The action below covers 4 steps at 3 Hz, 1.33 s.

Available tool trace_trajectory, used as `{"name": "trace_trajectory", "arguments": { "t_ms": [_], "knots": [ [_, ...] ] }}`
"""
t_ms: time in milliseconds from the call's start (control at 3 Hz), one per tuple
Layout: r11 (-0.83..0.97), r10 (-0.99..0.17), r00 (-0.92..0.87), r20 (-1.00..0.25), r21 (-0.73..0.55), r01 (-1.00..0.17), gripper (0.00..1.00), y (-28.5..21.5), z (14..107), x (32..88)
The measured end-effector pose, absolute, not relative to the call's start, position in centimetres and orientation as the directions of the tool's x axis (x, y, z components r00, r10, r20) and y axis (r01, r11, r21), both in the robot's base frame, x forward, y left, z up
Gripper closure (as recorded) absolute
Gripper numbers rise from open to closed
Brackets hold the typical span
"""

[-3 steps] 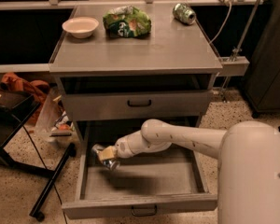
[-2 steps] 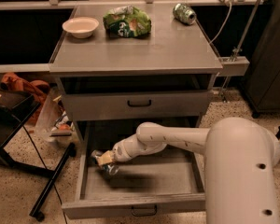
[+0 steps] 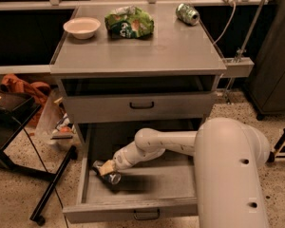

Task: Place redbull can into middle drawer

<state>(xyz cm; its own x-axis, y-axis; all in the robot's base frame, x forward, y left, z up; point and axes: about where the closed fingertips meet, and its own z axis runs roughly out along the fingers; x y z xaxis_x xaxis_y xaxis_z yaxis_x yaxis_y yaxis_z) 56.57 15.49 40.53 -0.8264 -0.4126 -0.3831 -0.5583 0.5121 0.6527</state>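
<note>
Gripper [image 3: 106, 168] and redbull can [image 3: 112, 176] in left part of open middle drawer [image 3: 115, 209]; on cabinet top [image 3: 147, 51] above: bowl [image 3: 81, 26] left, bag [image 3: 129, 22] centre, green can [image 3: 187, 13] right rear.

grey cabinet top [image 3: 180, 51] with white bowl [image 3: 81, 27], green chip bag [image 3: 129, 22], green can [image 3: 187, 14]; gripper [image 3: 104, 168] down in middle drawer [image 3: 171, 184]

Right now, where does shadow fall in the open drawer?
Camera view: the pincer is low at the left of the middle drawer, at the redbull can; a dark shadow lies on the drawer floor just right of them, under the arm; the cabinet top is evenly lit.
</note>
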Motion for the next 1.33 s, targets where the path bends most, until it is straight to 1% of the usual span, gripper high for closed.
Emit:
{"name": "trace_trajectory", "arguments": {
  "t_ms": [667,1000,1333],
  "knots": [
    [0.524,-0.372,-0.838,-0.399,0.655,-0.544,0.11,14.2,39.8,55.9],
    [0.534,-0.341,-0.841,-0.42,0.65,-0.541,0.0,13.3,40.0,55.9],
    [0.534,-0.341,-0.841,-0.42,0.65,-0.541,0.0,13.3,40.0,55.9]
  ]
}}
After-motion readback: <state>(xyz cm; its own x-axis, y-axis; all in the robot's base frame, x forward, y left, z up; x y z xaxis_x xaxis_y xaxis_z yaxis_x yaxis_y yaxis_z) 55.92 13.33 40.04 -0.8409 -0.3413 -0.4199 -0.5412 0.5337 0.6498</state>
